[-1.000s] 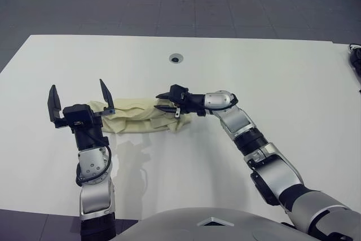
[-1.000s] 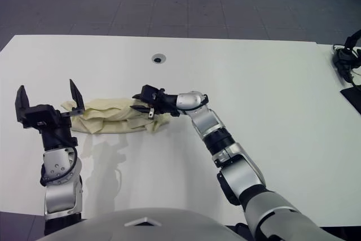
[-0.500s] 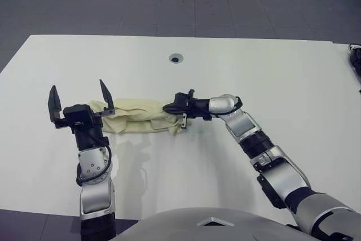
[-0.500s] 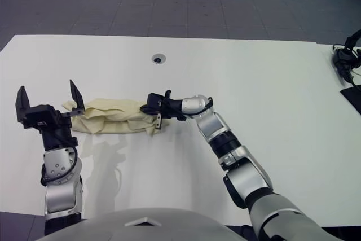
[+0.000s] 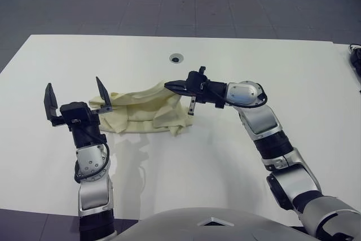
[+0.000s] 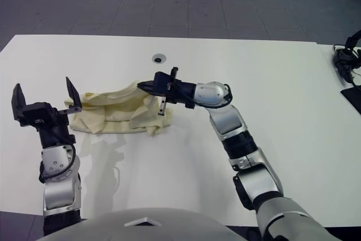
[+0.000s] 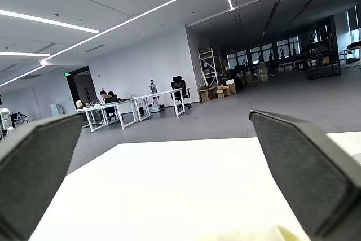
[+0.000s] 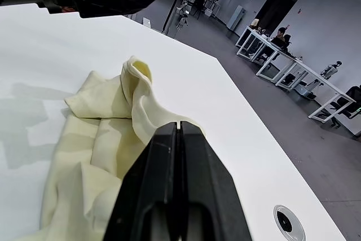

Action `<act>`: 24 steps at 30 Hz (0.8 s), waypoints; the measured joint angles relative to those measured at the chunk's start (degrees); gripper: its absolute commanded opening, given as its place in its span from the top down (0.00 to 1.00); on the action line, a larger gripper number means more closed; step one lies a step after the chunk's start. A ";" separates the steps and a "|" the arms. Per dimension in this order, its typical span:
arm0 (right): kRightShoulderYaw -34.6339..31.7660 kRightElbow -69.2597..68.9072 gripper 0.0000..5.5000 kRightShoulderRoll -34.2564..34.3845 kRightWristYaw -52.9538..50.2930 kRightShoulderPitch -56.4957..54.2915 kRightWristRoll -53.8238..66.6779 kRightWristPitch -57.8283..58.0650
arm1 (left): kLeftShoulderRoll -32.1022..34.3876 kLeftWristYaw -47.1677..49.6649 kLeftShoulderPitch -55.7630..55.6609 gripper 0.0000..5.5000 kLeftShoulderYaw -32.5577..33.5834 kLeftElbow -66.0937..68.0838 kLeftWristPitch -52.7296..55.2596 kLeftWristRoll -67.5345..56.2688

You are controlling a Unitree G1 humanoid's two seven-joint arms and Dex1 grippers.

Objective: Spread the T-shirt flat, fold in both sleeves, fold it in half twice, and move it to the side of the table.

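A white table (image 5: 271, 60) has a small round cable port (image 5: 176, 58) set into its top. A pale yellow T-shirt (image 5: 141, 115) lies bunched in a long, rumpled heap on the table, nearer the robot than the cable port and a little toward the robot's left of it.

The right gripper (image 5: 169, 85) is just on the robot's side of the cable port, raised above the table. Its jaws are pressed together on an edge of the T-shirt, with no gap between the 2 fingers in the right wrist view (image 8: 180, 127). The pinched edge is lifted clear of the table, so the cloth rises in a slope to the jaws, while the rest sags in folds and lies on the table.

The left gripper (image 5: 73, 83) is well to the robot's left of the cable port and nearer the robot, at the far end of the T-shirt from the right gripper. Its jaws stand wide apart, pointing upward, and hold nothing. The inner finger (image 5: 102, 93) is well above the end of the cloth and does not touch it.
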 measured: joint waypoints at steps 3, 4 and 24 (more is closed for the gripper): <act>-0.29 -3.37 1.00 -1.29 0.18 1.98 1.06 1.13 | 1.21 -0.50 -0.45 0.02 0.02 0.00 -0.09 0.34; -0.31 -5.40 1.00 -2.24 0.54 3.03 1.30 1.41 | 2.14 -1.59 -0.64 0.02 0.01 -0.03 -0.15 0.36; 2.55 -11.98 1.00 -5.46 0.86 10.31 1.02 1.12 | 44.37 -51.64 0.32 0.02 -5.93 8.60 -2.43 -2.15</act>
